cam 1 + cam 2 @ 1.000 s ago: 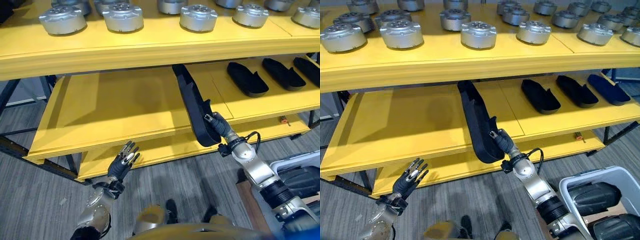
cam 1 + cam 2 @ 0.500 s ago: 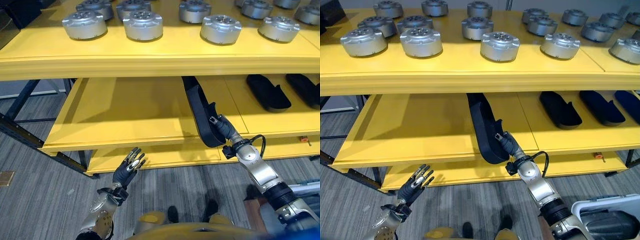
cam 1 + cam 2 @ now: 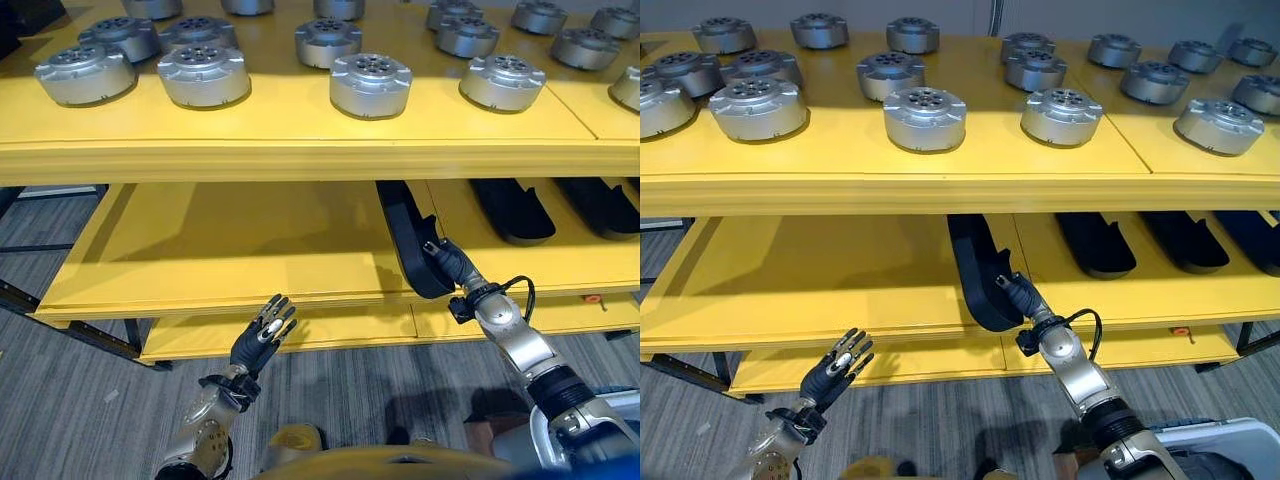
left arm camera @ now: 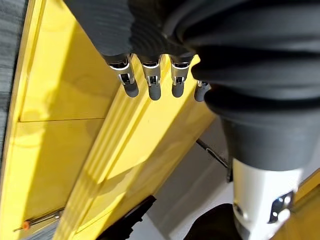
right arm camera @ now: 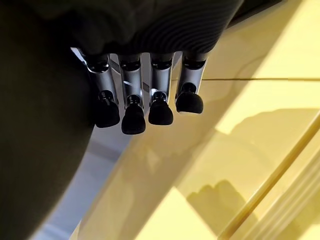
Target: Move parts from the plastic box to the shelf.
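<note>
A long black part (image 3: 405, 230) lies lengthwise on the middle yellow shelf (image 3: 230, 240), its near end at the shelf's front edge. My right hand (image 3: 447, 262) is shut on that near end; in the right wrist view its fingers (image 5: 132, 112) curl beside the dark part (image 5: 40, 125). My left hand (image 3: 258, 340) hangs open below the shelf's front edge, at the lower left, holding nothing. Its straight fingers (image 4: 152, 82) point at the yellow shelf edge. A corner of the plastic box (image 3: 1230, 440) shows at the bottom right.
Other black parts (image 3: 512, 208) lie side by side on the right of the middle shelf. Several round silver parts (image 3: 370, 85) stand on the top shelf (image 3: 300, 140). A lower yellow shelf (image 3: 330, 325) juts out beneath. Bare shelf spreads left of the held part.
The camera has shifted, so the shelves sit differently in view. My right hand has pushed the black part further onto the middle shelf. The left hand stays open.
</note>
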### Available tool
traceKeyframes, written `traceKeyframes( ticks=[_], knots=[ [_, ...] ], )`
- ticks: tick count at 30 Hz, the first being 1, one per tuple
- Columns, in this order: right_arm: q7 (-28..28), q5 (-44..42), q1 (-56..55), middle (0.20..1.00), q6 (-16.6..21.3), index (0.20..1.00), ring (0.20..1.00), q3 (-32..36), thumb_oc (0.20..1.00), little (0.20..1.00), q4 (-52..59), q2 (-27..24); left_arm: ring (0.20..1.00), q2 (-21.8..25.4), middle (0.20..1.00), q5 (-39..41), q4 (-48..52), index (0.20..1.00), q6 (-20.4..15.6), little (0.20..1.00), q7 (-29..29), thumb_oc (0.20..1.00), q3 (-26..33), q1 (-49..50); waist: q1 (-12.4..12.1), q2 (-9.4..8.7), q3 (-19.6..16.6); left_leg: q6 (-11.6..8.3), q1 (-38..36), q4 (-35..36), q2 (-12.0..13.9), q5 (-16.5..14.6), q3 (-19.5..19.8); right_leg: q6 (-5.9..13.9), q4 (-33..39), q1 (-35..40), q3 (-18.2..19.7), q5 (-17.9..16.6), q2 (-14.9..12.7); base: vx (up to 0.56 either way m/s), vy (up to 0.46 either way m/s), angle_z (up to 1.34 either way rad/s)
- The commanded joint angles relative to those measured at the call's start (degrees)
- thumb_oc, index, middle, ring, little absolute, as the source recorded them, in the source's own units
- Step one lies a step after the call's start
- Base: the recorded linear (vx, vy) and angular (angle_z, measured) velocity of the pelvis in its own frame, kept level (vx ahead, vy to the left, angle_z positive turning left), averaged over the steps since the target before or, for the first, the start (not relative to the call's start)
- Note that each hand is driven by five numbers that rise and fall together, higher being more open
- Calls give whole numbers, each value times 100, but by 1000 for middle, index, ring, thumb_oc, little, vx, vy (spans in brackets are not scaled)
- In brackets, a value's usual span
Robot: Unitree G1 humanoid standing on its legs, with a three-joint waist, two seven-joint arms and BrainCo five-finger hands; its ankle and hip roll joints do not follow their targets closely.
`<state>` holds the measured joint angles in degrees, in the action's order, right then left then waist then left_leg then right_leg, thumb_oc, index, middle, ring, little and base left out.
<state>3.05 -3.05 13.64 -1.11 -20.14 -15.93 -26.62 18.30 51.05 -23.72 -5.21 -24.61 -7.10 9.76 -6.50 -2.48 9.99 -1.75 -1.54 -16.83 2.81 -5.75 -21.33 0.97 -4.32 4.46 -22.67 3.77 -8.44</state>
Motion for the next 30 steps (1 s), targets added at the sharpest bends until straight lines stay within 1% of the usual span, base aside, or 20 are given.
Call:
traceKeyframes(
  ticks=[1, 3, 4, 5, 6, 7, 8, 11, 13, 15, 19, 20, 22, 23, 24, 25, 27, 28, 29, 30],
  knots=[
    [174, -21, 387, 200, 273, 200, 200, 274, 200, 200, 257, -47, 1000, 78, 1000, -43, 495, 1000, -47, 1000, -222, 1000, 98, -30, -100, -103, -63, -221, 142, -1184, 696, -125, -226, 169, 101, 198, -242, -20, 23, 86, -12, -2],
    [192, -17, 374, 200, 260, 200, 200, 269, 200, 200, 280, -12, 1000, 59, 1000, 5, 525, 1000, 23, 1000, -251, 1000, 116, -12, -90, -40, -65, -207, 3, -707, 684, -104, -314, 209, 77, 159, -336, -22, 28, 89, 68, 3],
    [196, -17, 339, 200, 237, 200, 200, 243, 200, 200, 346, 19, 1000, 61, 1000, -38, 525, 1000, 46, 1000, -256, 1000, 94, 4, -58, 17, -83, -193, -197, -46, 632, -58, -409, 271, 16, 116, -431, -36, 11, 83, 112, 15],
    [199, -21, 323, 200, 227, 200, 200, 237, 200, 200, 365, 27, 1000, 62, 1000, -68, 520, 1000, 34, 1000, -250, 1000, 83, 9, -54, 31, -87, -199, -242, 120, 619, -20, -420, 287, 5, 114, -448, -42, 7, 103, 160, 33],
    [206, -7, 274, 200, 205, 200, 200, 226, 200, 200, 424, 46, 1000, 63, 1000, -157, 515, 1000, 4, 1000, -222, 1000, 61, 14, -47, 65, -93, -228, -307, 475, 601, 95, -414, 325, -40, 101, -473, -41, 0, 72, 137, 35],
    [218, 0, 235, 200, 189, 200, 200, 214, 200, 200, 467, 55, 1000, 72, 1000, -183, 507, 1000, -23, 1000, -207, 1000, 37, 17, -42, 97, -89, -273, -309, 709, 646, 232, -410, 342, -62, 108, -477, -26, 5, 100, 219, 31],
    [255, -21, 156, 200, 174, 200, 200, 185, 200, 200, 521, 50, 1000, 81, 1000, -112, 494, 1000, -49, 1000, -202, 1000, -8, 34, -41, 155, -79, -392, -302, 1229, 780, 622, -430, 368, -54, 179, -484, 12, 18, 87, 210, 13],
    [354, -13, 29, 200, 185, 200, 200, 107, 200, 200, 596, 41, 1000, 64, 1000, -8, 450, 1000, -111, 1000, -217, 1000, -17, 90, -55, 198, -10, -533, -89, 1516, 1059, 1084, -428, 371, -74, 331, -465, 121, -47, 74, 227, 2],
    [321, -30, -31, 200, 285, 200, 200, 112, 200, 200, 606, 5, 1000, 65, 1000, 125, 408, 1000, -66, 1000, -267, 1000, 34, 104, -64, 208, -12, -519, -53, 1514, 1118, 1084, -412, 367, -184, 347, -503, 221, -106, 59, 269, 1],
    [290, -17, -20, 200, 395, 200, 200, 71, 200, 200, 622, -55, 1000, 83, 1000, 173, 385, 1000, -61, 1000, -375, 1000, 70, 153, -66, 198, -26, -484, -44, 1468, 1093, 1050, -420, 364, -284, 343, -543, 272, -153, 56, 305, -3],
    [195, -103, 67, 200, 385, 200, 200, 128, 200, 200, 590, -148, 1000, 144, 1000, 243, 318, 1000, 42, 1000, -534, 1000, -3, -14, -68, 165, -65, -302, -104, 1351, 802, 773, -226, 348, -444, 335, -449, 343, -171, 85, 316, -16],
    [197, -170, 51, 200, 376, 200, 200, 164, 200, 200, 573, -160, 1000, 153, 1000, 148, 325, 1000, 64, 1000, -593, 1000, -33, -71, -72, 155, -90, -241, -141, 1394, 674, 714, -124, 370, -446, 330, -374, 332, -153, 111, 322, -3],
    [198, -126, 21, 200, 401, 200, 200, 215, 200, 200, 546, -145, 1000, 163, 1000, -10, 321, 1000, 24, 1000, -636, 1000, -110, -128, -68, 147, -116, -180, -210, 1483, 530, 675, -15, 422, -458, 298, -252, 293, -146, 98, 334, -8],
    [199, -101, 4, 200, 403, 200, 200, 247, 200, 200, 547, -158, 1000, 172, 1000, 70, 315, 1000, 89, 1000, -641, 1000, -150, -149, -65, 142, -120, -145, -253, 1529, 469, 657, 21, 454, -484, 268, -176, 280, -147, 42, 411, -9],
    [199, -120, -8, 200, 383, 200, 200, 273, 200, 200, 564, -179, 1000, 168, 1000, 203, 302, 1000, 138, 1000, -625, 1000, -159, -161, -71, 140, -122, -59, -224, 1554, 432, 703, -10, 454, -490, 191, -154, 170, -147, -2, 313, -3],
    [214, -126, -13, 200, 368, 200, 200, 273, 200, 200, 576, -186, 1000, 168, 1000, 202, 290, 1000, 139, 1000, -639, 1000, -155, -165, -74, 135, -125, -42, -227, 1564, 414, 696, 0, 472, -505, 169, -131, 153, -154, -33, 311, -10],
    [213, -176, -47, 200, 274, 200, 200, 292, 200, 200, 644, -186, 1000, 207, 1000, 40, 237, 1000, 42, 1000, -739, 1000, -192, -214, -62, 77, -94, 71, -244, 1579, 319, 628, 28, 577, -727, 34, -28, 62, -220, -4, 243, -9],
    [198, -207, -53, 200, 277, 200, 200, 306, 200, 200, 632, -191, 1000, 214, 1000, 28, 237, 1000, 12, 1000, -738, 1000, -210, -224, -63, 65, -85, 102, -247, 1579, 305, 609, 30, 595, -801, 4, -14, 56, -228, 17, 216, -3],
    [174, -246, -83, 200, 296, 200, 200, 370, 200, 200, 614, -222, 1000, 247, 1000, 53, 266, 1000, -28, 1000, -792, 1000, -249, -249, -72, 20, -51, 199, -249, 1554, 255, 540, 46, 646, -990, -74, 31, 34, -244, 27, 169, -3],
    [105, -209, -92, 200, 353, 200, 200, 419, 200, 200, 603, -239, 1000, 262, 1000, 48, 295, 1000, -50, 1000, -807, 1000, -252, -251, -87, -5, -36, 247, -256, 1524, 226, 492, 60, 677, -1068, -104, 53, -3, -272, 27, 153, -2]
  ],
)
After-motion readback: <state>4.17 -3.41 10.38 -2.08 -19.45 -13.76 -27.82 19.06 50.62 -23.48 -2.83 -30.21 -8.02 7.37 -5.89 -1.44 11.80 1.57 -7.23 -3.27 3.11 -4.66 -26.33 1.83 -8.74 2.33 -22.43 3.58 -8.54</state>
